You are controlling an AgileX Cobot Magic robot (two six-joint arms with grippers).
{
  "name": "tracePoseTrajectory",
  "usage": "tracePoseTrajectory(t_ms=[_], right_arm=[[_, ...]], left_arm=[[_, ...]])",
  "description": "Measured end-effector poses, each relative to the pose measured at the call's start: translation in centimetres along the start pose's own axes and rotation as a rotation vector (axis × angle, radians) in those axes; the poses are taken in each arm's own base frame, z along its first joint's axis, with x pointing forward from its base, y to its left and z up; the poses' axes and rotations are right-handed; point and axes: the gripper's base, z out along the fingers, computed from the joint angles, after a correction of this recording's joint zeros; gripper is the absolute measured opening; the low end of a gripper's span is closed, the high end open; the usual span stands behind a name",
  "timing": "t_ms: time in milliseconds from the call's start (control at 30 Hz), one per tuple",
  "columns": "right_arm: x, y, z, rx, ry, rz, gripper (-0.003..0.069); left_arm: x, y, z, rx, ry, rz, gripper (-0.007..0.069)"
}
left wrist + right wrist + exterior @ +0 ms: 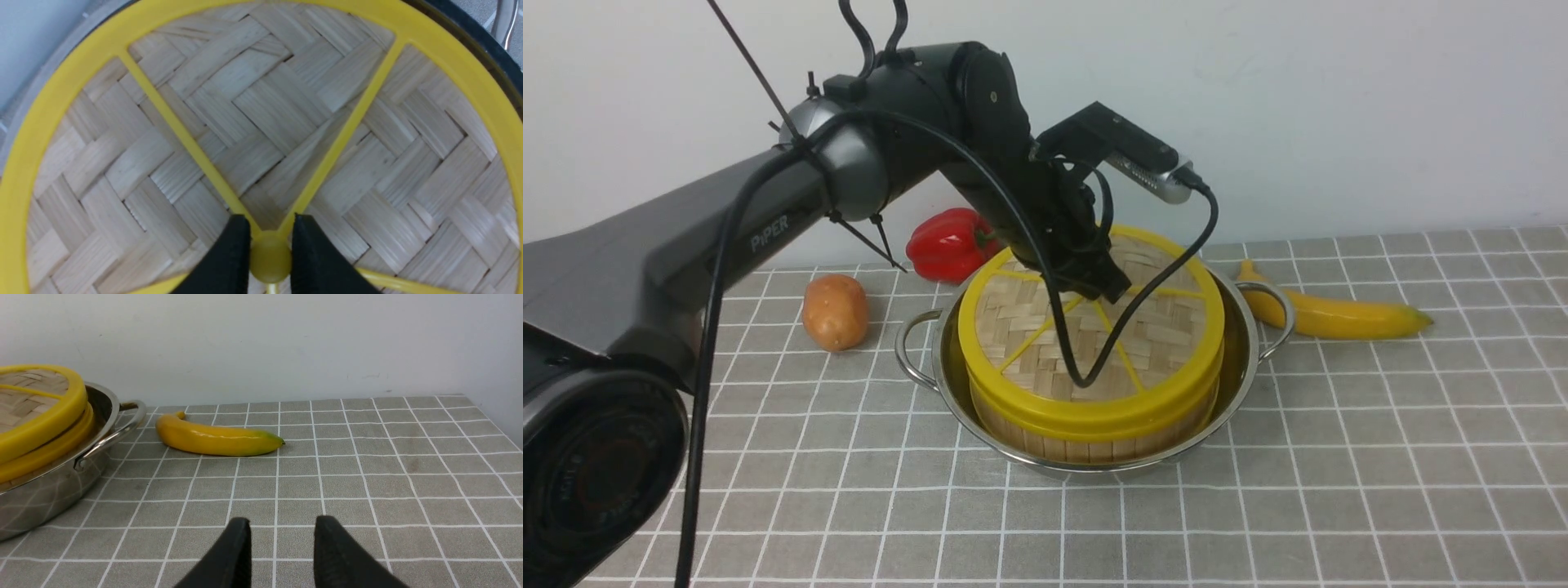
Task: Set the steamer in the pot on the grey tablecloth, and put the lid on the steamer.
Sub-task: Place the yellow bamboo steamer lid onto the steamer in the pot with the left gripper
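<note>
The shiny pot [1241, 343] stands on the grey tablecloth [1339, 457] at the centre. The steamer [1086, 437] sits inside it, its wooden wall and yellow rim showing. The woven lid [1168, 327] lies on top of the steamer, a little tilted. My left gripper [1107, 290] reaches down onto the lid's centre. In the left wrist view the lid [261, 102] fills the frame and my left gripper [271, 218] is shut on the yellow centre knob [269, 257]. My right gripper [282, 522] is open and empty above the cloth, to the right of the pot [49, 490].
A red pepper [952, 241] and a potato [835, 310] lie behind and left of the pot. A banana [1331, 314] lies just right of the pot's right handle, also in the right wrist view [212, 439]. A white wall bounds the far edge.
</note>
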Motion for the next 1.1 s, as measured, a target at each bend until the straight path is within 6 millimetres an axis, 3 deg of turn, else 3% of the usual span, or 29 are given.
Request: tracePoseTrajectory(t_ms=[233, 433, 933, 1033, 1100], right_arm=[[0.0, 0.0, 0.0, 0.0, 0.0, 0.0, 0.024], [0.0, 0.0, 0.0, 0.0, 0.0, 0.0, 0.024], [0.0, 0.0, 0.0, 0.0, 0.0, 0.001, 0.024], [0.0, 0.0, 0.0, 0.0, 0.0, 0.001, 0.024], [0.0, 0.0, 0.0, 0.0, 0.0, 0.001, 0.024]], left_arm=[[0.0, -0.1, 0.1, 0.009, -0.006, 0.014, 0.0117], [0.2, -0.1, 1.3, 0.03, 0.004, 0.002, 0.0117], [0.2, 0.0, 1.3, 0.03, 0.001, 0.007, 0.0118], [0.2, 0.0, 1.3, 0.03, 0.001, 0.007, 0.0141], [0.1, -0.1, 1.3, 0.034, -0.004, 0.003, 0.023]])
